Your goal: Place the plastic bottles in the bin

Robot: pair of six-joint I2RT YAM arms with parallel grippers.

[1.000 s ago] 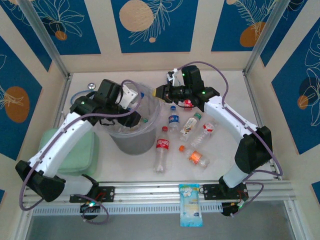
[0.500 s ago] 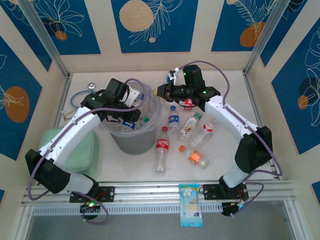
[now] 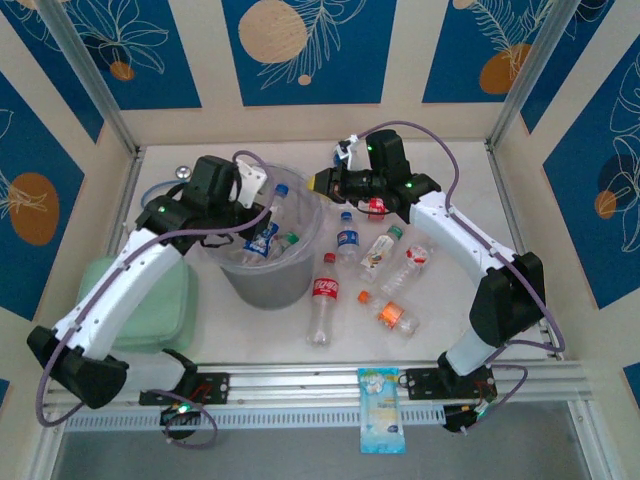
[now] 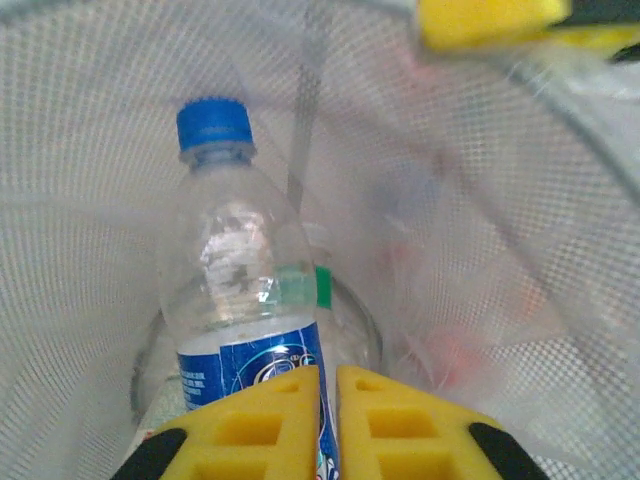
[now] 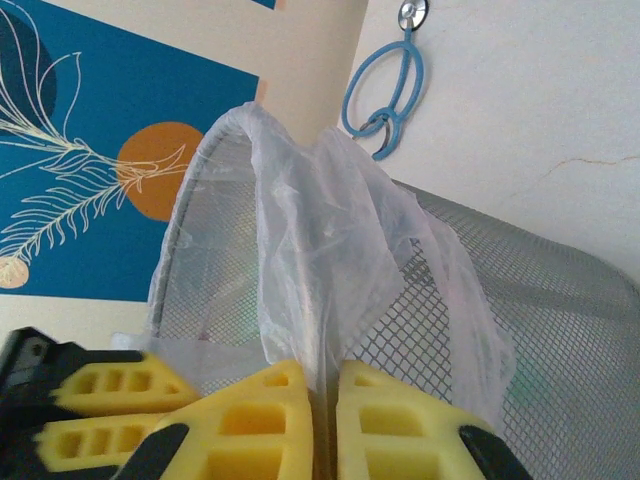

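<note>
Top camera hangs high behind the arm bases at 6 o'clock, looking down toward 12 across the table [image 3: 310, 155]. Left wrist view sits deep inside the bin [image 3: 265, 285] [image 4: 80, 150], nose-close. Right wrist view hugs the rim, liner [image 5: 330, 250] filling the foreground, facing 10 o'clock. All three share the bin [image 5: 560, 290].

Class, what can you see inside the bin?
A blue-capped bottle leans in the bin, with a green-marked bottle behind it. These and the cloudy liner cover the bottom and anything else there.
</note>
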